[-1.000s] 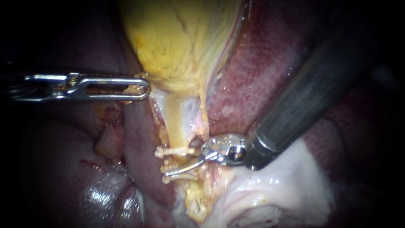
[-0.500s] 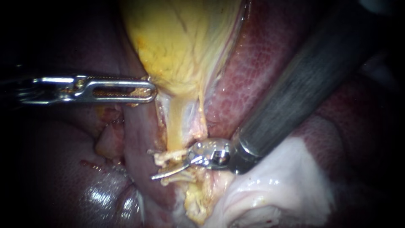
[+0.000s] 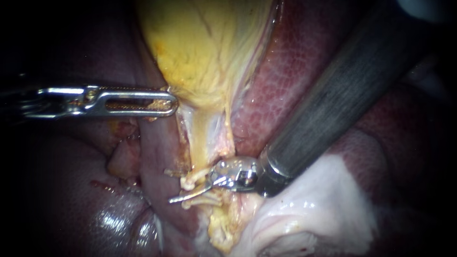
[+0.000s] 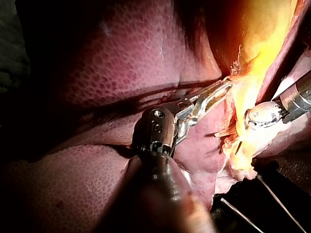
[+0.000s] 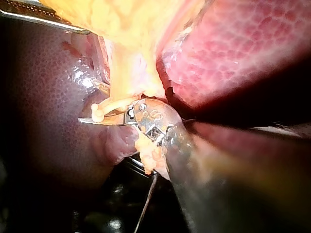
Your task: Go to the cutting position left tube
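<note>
Nearest, the right instrument slants in. Its tool is spread at the tube, one thin blade lying across it between the white clips. Beyond, the left instrument has its tool pinching the yellow gallbladder edge, with the liver behind.

Slim slotted bright-steel left instrument, right instrument with dark grey shaft, polished silver wrist
</note>
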Robot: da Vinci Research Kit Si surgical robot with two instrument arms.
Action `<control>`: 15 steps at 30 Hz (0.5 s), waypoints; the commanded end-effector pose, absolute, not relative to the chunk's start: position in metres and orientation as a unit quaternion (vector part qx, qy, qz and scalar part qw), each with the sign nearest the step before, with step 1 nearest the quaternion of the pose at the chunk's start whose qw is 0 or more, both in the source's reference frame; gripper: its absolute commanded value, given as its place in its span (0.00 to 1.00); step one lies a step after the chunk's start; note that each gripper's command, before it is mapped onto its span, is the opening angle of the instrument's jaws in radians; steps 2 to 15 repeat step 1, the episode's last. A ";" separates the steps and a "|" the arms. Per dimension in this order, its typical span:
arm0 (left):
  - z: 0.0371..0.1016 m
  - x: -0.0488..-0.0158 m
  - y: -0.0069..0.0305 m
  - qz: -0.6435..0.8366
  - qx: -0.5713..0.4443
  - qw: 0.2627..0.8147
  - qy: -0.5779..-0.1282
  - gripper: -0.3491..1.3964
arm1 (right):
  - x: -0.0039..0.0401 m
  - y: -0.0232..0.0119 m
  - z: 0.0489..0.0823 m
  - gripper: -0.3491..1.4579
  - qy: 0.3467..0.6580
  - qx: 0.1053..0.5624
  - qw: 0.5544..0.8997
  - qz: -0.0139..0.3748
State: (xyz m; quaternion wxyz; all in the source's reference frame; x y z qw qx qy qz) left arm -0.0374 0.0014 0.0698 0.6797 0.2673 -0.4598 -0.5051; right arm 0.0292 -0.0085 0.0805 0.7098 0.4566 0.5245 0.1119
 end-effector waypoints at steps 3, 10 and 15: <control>0.0698 -0.0374 0.0014 -0.505 0.268 0.680 -0.460 0.00 | 0.0292 -0.0085 0.0804 0.99 0.524 0.457 0.710 0.112; 0.0698 -0.0374 0.0014 -0.505 0.268 0.680 -0.460 0.00 | 0.0292 -0.0085 0.0804 0.99 0.524 0.457 0.710 0.112; 0.0698 -0.0374 0.0014 -0.505 0.268 0.680 -0.460 0.00 | 0.0292 -0.0085 0.0804 0.99 0.524 0.457 0.710 0.112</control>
